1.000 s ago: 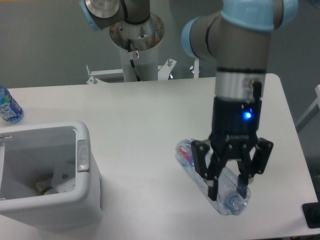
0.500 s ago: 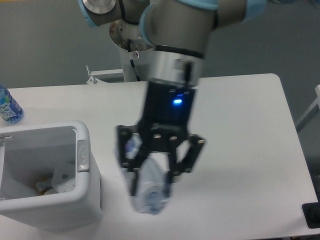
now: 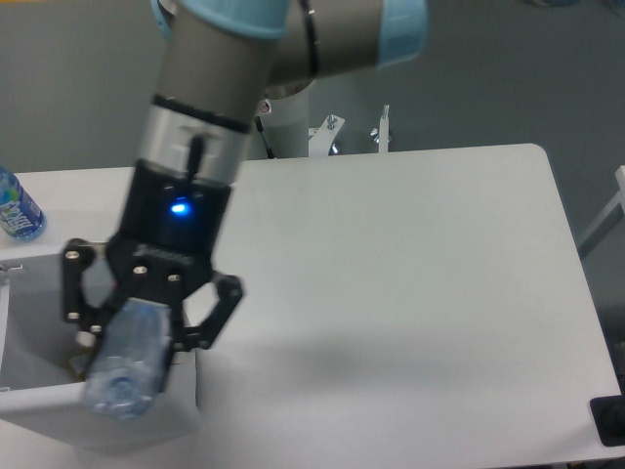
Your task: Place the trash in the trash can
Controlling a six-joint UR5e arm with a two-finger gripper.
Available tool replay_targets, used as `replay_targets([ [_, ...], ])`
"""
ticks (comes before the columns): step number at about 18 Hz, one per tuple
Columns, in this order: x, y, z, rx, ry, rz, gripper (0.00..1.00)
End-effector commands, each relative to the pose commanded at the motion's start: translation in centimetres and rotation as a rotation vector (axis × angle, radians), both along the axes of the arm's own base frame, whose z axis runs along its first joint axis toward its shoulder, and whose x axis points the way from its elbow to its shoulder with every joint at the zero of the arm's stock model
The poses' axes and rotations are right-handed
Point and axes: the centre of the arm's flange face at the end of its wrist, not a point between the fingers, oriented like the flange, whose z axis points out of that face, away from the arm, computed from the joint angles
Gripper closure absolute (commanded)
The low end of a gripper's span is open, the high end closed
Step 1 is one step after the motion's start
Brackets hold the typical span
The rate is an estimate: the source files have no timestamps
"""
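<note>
Your arm is reaching down from the upper right, its gripper [image 3: 132, 347] clamping the clear plastic bottle [image 3: 125, 360], which is hanging tilted over the white trash can [image 3: 39, 405] on the bench [image 3: 410, 293]

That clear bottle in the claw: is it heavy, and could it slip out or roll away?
The clear bottle looks empty, so probably light. The gripper holds it across its round, smooth body, so it might slip if the grip were loose. Laid on the table, that shape would likely roll, but it hangs over the trash can, so it should drop in.
</note>
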Motion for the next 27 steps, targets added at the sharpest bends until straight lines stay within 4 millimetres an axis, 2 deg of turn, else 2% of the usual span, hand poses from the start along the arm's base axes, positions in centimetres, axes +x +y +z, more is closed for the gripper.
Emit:
replay_targets([
  [3,0.0,0.1,-0.4,-0.006,0.0,-0.002,0.4],
  [4,0.0,0.1,-0.4,-0.006,0.001,-0.003,0.35],
  [5,0.0,0.1,-0.3,-0.004,0.004,-0.004,0.14],
  [6,0.0,0.0,-0.2,-0.003,0.006,-0.003,0.0],
  [10,-0.3,-0.3,0.0,-0.003,0.008,0.003,0.0],
  [14,-2.5,-1.3,0.5,0.001,0.018,0.041,0.0],
  [17,-6.6,-3.6,1.6,-0.007,0.087,0.122,0.0],
  [19,-9.0,-4.9,1.6,-0.026,0.144,0.153,0.0],
  [21,-12.1,-7.1,2.2,-0.055,0.246,0.165,0.0],
  [23,-14.4,-8.7,1.8,-0.106,0.335,0.176,0.0],
  [25,-17.4,-11.7,2.2,-0.168,0.432,0.221,0.0],
  [27,-19.9,-13.8,2.0,-0.21,0.5,0.2,0.0],
])
